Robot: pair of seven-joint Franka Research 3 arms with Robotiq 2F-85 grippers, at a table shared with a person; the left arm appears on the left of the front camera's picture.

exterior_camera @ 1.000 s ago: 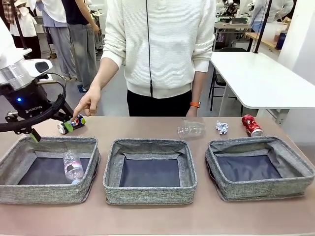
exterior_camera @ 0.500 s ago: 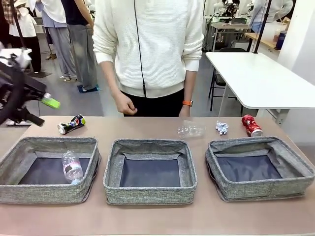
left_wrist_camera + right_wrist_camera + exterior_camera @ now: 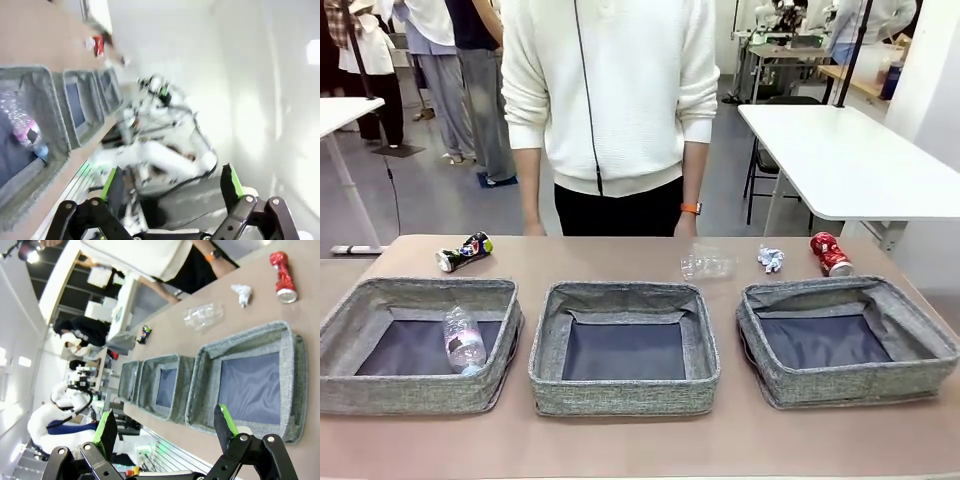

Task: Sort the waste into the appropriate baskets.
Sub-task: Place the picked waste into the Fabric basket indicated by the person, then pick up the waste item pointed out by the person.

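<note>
Three grey fabric baskets stand in a row on the table: left point(image 3: 360, 300), middle point(image 3: 548, 330) and right point(image 3: 920, 320). A clear plastic bottle point(image 3: 463, 338) lies inside the left basket. Behind the baskets lie a dark multicoloured can point(image 3: 463, 251), a clear plastic cup point(image 3: 707, 264), a crumpled white paper wad point(image 3: 770, 260) and a crushed red can point(image 3: 830, 254). My left gripper point(image 3: 170, 187) is open and empty, off the table's side, with the bottle point(image 3: 22, 127) off to one side of it. My right gripper point(image 3: 165, 430) is open and empty off the table's right side.
A person in a white sweater point(image 3: 610, 90) stands at the far edge, arms hanging at the sides. A white table point(image 3: 840, 160) stands at the back right. Other people stand in the background at left.
My left arm has swung up and out of the front view to the left. The person's hand has withdrawn from beside the dark can and now hangs down.
</note>
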